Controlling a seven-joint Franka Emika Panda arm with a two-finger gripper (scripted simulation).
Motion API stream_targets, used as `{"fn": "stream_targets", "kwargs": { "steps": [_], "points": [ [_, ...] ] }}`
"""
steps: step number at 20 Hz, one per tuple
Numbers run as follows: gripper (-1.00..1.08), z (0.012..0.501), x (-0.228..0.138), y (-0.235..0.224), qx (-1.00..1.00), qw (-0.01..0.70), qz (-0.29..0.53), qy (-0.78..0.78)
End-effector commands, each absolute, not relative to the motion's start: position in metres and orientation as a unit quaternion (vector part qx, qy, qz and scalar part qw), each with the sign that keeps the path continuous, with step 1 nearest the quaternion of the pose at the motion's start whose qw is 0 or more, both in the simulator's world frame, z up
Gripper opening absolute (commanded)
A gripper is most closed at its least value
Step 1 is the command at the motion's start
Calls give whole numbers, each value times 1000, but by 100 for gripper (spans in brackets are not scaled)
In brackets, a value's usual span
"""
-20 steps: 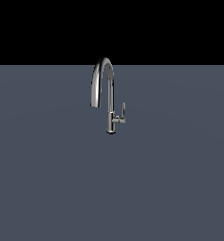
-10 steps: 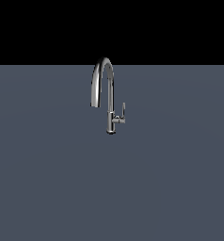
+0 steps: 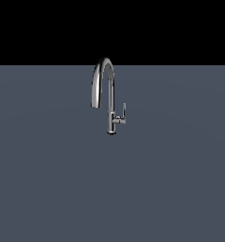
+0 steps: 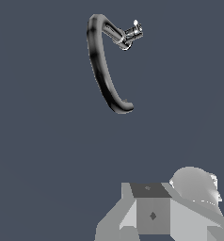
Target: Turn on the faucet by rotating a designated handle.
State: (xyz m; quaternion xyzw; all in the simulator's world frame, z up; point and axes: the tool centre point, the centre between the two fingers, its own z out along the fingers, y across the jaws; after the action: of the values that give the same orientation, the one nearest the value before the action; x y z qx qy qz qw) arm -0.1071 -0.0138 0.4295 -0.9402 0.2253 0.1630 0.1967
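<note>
A polished chrome faucet (image 3: 106,90), arched over a slim post, is seen just above centre in the exterior view, with a thin handle (image 3: 123,112) on a short stub at its right. It stands on a flat, matte slate-grey surface (image 3: 48,179) beneath a black backdrop. The gripper (image 4: 151,216) is cut off by the wrist view's edge; whether it is apart or together cannot be told.

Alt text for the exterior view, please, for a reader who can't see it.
A chrome gooseneck faucet stands alone on a flat grey-blue surface under a black background. Its arched spout curves down toward the exterior view's left, and a small handle points up from a stub on the post's right. No robot arm appears in this view.
</note>
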Motion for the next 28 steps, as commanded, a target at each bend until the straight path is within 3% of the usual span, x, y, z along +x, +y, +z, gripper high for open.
{"fn": "stream_targets", "kwargs": {
  "steps": [1,15,28],
  "points": [
    [-100,421,-92,-17,-928,217,179,245],
    [-100,356,-14,-38,-831,334,269,355],
    [-100,268,47,-58,-687,444,352,455]
  ]
}}
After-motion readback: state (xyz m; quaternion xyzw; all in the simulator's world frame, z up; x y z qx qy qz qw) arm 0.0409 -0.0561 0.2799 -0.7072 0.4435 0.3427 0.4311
